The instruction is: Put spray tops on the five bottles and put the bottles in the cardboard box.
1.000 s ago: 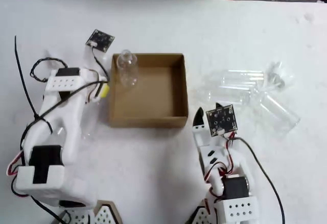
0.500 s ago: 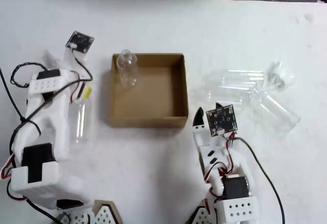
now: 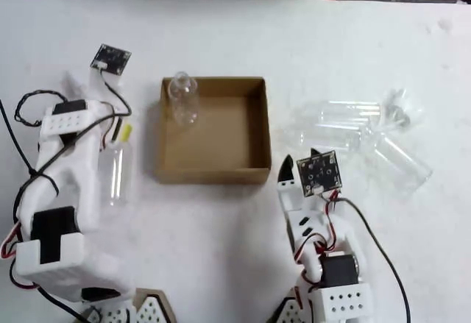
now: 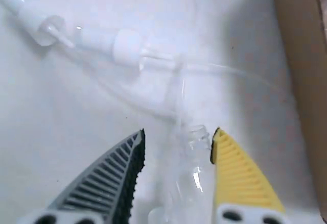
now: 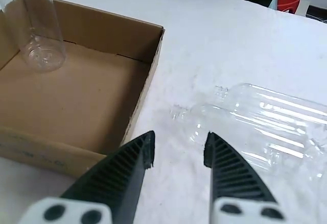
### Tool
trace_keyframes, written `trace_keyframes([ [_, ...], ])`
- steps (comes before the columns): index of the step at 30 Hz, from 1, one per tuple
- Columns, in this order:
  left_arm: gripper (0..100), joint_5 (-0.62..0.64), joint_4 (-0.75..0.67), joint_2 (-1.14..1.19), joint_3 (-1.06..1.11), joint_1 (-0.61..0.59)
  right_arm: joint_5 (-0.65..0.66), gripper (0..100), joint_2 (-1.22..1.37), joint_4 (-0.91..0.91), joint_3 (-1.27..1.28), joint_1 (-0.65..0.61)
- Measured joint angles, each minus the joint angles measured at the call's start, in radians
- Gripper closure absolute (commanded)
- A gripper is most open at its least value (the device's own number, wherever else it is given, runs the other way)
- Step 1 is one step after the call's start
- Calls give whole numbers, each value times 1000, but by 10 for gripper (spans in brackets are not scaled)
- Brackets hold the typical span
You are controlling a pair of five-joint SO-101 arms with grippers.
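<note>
My left gripper is shut on a clear capless bottle, whose neck pokes out between the grey and yellow fingers. It sits low over the table left of the cardboard box, with the bottle lying along the arm. Two white spray tops with thin tubes lie on the table just beyond the bottle's neck. Another clear bottle stands upright in the box's back left corner. My right gripper is open with nothing in it, just right of the box's front corner.
Several clear bottles lie in a cluster on the table to the right of the box, beyond the right gripper. The box wall runs close beside the left gripper. Cables trail from both arms.
The left arm has swung left, away from the box's side, carrying the clear bottle with it; over the last half second it barely moved. The right arm stayed still.
</note>
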Motion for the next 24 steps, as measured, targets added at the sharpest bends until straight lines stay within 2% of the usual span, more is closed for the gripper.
trace_keyframes([
  [5,806,2,71,0,0,25,0,854,0,0,0,0],
  [9,805,60,112,0,0,35,0,854,0,0,0,0],
  [24,808,123,124,12,-37,37,0,854,0,0,0,0],
])
